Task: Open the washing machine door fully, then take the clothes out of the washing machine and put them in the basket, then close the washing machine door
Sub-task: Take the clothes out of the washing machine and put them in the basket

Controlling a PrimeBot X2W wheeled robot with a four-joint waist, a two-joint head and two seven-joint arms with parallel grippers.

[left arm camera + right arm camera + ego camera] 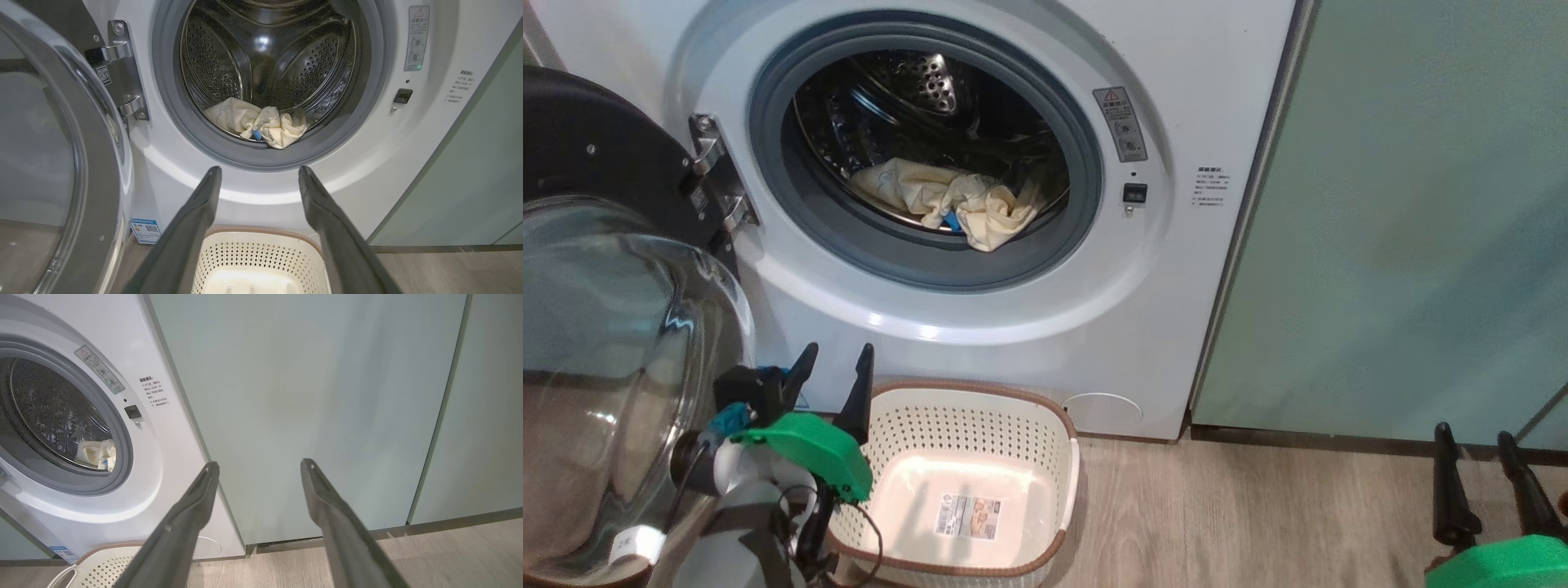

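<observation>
Washing machine door (613, 327): far left of the head view, swung open on its metal hinge (715, 171), black rim on top, clear glass bowl bulging toward the camera.
Left gripper (838, 351): lower left, fingers spread wide with nothing between them, tips just above the basket's rear left corner and pointing at the washer's front.
Basket (968, 429): bottom centre, on the wood floor (1241, 506), close against the foot of the machine (a label sticker shows on its bare bottom).
Washing machine (1029, 327): centre, its drum mouth uncovered.
Clothes (956, 204): pale yellow heap low at the front of the drum, one fold draped onto the grey gasket (890, 245), a blue bit showing.
Cabinet doors (1405, 229): pale green, right of the washer.
Right gripper (1475, 433): lower right corner, fingers parted wide, holding nothing, facing the cabinet doors, well apart from the drum.
</observation>
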